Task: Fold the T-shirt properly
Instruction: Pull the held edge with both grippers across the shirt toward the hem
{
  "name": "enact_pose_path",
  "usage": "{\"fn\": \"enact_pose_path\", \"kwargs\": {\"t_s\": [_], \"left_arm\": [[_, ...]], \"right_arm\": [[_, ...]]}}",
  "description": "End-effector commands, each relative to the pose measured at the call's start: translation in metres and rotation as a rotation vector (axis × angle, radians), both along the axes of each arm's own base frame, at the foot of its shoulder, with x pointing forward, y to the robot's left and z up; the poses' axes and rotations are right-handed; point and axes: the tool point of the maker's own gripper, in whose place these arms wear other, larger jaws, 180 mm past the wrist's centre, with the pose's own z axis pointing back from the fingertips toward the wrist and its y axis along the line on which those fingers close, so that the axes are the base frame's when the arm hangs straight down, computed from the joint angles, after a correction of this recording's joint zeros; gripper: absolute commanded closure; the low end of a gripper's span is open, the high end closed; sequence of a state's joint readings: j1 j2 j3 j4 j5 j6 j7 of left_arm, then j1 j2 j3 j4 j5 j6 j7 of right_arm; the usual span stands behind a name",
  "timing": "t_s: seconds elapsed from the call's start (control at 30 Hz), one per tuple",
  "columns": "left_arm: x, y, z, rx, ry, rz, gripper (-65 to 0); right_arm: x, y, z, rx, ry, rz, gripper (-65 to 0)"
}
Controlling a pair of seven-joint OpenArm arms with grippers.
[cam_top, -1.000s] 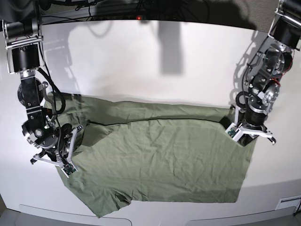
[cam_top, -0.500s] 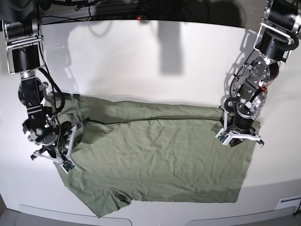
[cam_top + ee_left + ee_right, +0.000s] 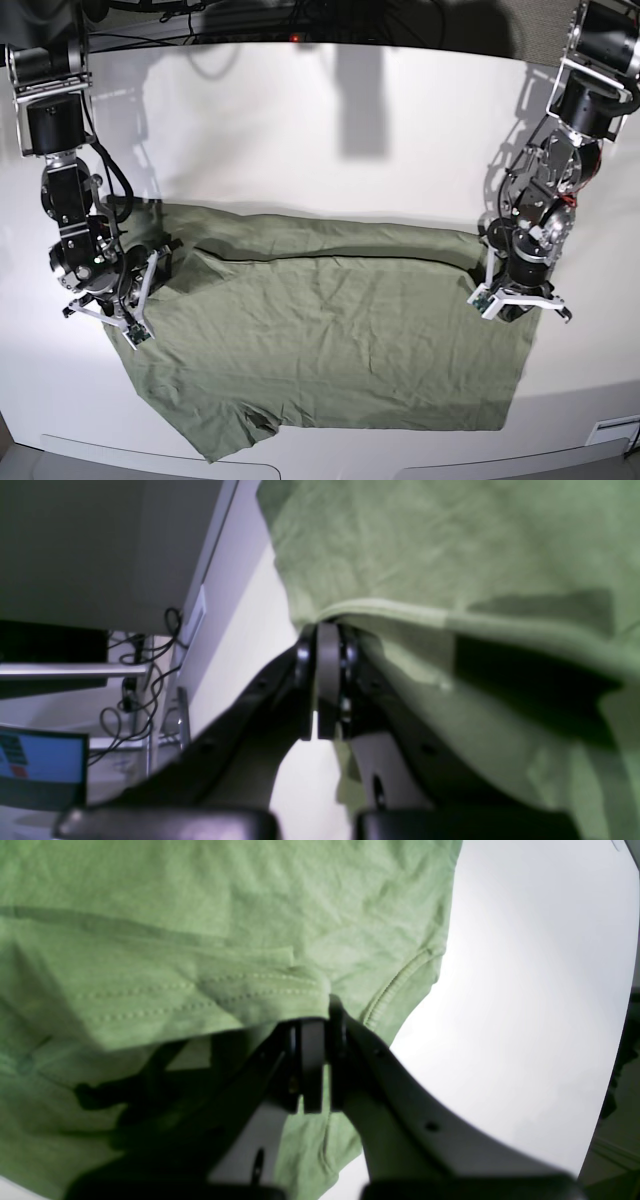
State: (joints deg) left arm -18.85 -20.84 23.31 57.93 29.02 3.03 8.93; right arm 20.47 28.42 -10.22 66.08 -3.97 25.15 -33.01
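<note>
The olive-green T-shirt (image 3: 330, 340) lies spread over the white table, its far part folded toward the front in a long crease. My left gripper (image 3: 518, 305), at the right of the base view, is shut on the shirt's right edge near the hem (image 3: 390, 611). At the base view's left, my right gripper (image 3: 112, 318) is shut on the shirt's stitched sleeve edge (image 3: 260, 985). In both wrist views the cloth drapes over the closed jaws, a little above the table. The neck opening (image 3: 262, 422) shows at the shirt's left edge.
The white table (image 3: 330, 130) stretches bare behind the shirt. Its front edge (image 3: 330, 468) runs just below the shirt's lowest corner. Cables and a screen (image 3: 42, 760) stand off the table past its right side.
My left gripper first moved left with the shirt's right edge, then came slightly back to the right. My right gripper lowered its sleeve edge slightly toward the back.
</note>
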Motion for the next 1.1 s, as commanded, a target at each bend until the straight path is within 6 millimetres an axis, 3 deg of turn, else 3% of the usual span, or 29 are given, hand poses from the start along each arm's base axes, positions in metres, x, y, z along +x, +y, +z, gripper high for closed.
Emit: {"fn": "enact_pose_path", "kwargs": {"t_s": [0.0, 0.23, 0.43, 0.7, 1.07], "left_arm": [[0.013, 0.013, 0.024, 0.025, -0.072, 0.009, 0.0], [0.012, 0.033, 0.029, 0.04, -0.077, 0.02, 0.0], [0.013, 0.024, 0.03, -0.001, -0.091, 0.002, 0.0], [0.013, 0.025, 0.03, 0.0, -0.091, 0.003, 0.0], [0.017, 0.023, 0.035, -0.004, -0.106, -0.01, 0.0]], "right_arm": [[0.015, -0.008, 0.023, -0.015, -0.064, -0.008, 0.0], [0.017, -0.014, 0.026, -0.018, -0.093, -0.049, 0.0], [0.02, -0.013, 0.03, -0.014, -0.109, -0.045, 0.0], [0.04, -0.017, 0.057, -0.014, -0.187, -0.075, 0.0], [0.047, -0.014, 0.066, -0.006, -0.219, -0.061, 0.0]]}}
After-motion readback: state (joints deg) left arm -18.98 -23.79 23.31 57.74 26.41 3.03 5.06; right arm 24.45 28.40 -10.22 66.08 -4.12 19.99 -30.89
